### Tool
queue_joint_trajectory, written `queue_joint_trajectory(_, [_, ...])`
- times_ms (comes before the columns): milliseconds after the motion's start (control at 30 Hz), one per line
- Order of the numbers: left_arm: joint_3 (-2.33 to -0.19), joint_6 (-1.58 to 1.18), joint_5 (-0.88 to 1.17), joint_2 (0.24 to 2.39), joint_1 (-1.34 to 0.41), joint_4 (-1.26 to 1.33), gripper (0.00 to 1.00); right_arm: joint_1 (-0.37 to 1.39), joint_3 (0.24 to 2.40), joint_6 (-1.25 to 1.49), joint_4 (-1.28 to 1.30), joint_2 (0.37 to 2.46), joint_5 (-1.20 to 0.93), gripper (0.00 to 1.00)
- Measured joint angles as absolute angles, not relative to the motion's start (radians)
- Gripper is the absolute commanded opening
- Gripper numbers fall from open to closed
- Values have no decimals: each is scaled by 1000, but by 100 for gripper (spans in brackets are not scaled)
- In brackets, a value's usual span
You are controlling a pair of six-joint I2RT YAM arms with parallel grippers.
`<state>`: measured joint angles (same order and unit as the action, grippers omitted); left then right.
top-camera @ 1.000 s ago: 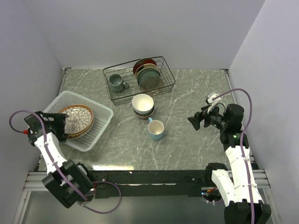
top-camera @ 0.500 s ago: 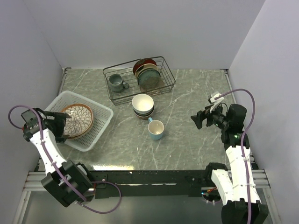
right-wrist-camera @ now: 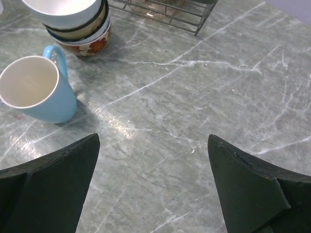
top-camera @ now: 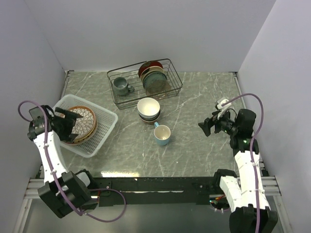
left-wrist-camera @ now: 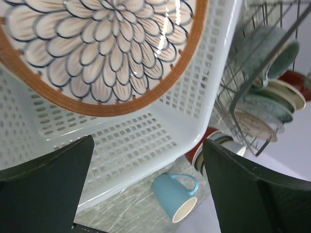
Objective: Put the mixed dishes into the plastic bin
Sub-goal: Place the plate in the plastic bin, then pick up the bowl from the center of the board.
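The white lattice plastic bin [top-camera: 108, 127] sits at the left and holds a stack of plates; the top one [top-camera: 83, 120] is tan-rimmed with a petal pattern. My left gripper [top-camera: 68, 124] hovers open and empty over the stack's left edge. In the left wrist view the plate [left-wrist-camera: 97, 48] and the bin wall [left-wrist-camera: 136, 141] fill the frame beyond my left gripper [left-wrist-camera: 146, 145]. A stack of bowls [top-camera: 148, 109] and a light blue mug [top-camera: 162, 134] stand mid-table. My right gripper [top-camera: 206, 125] is open and empty, right of the mug [right-wrist-camera: 36, 90].
A black wire rack [top-camera: 145, 81] at the back holds a grey mug [top-camera: 120, 86] and upright plates [top-camera: 153, 75]. The bowls [right-wrist-camera: 73, 19] and the rack's edge [right-wrist-camera: 165, 12] show at the top of the right wrist view. Grey walls close in on both sides.
My left gripper has swung up and to the right, from the bin's left rim to over the plate stack. The plate now lies flat. The right gripper has barely moved.
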<state>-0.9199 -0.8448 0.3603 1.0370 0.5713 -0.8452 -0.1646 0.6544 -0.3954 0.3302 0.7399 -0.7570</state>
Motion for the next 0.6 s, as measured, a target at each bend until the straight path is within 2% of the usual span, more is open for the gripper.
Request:
queue_joint_trajectory(167, [-920,-824,405,1037,516,-820,99,-165,690,-485,408,789,-813,100])
queue_joint_trajectory(367, [-879,-794,521,1011,451,-695,99,-143,842,-754,628,870,-941,100])
queue_joint_trajectory(600, [-756,-753,694,958,387,-493,99,46,955,-927,742,935,-915,100])
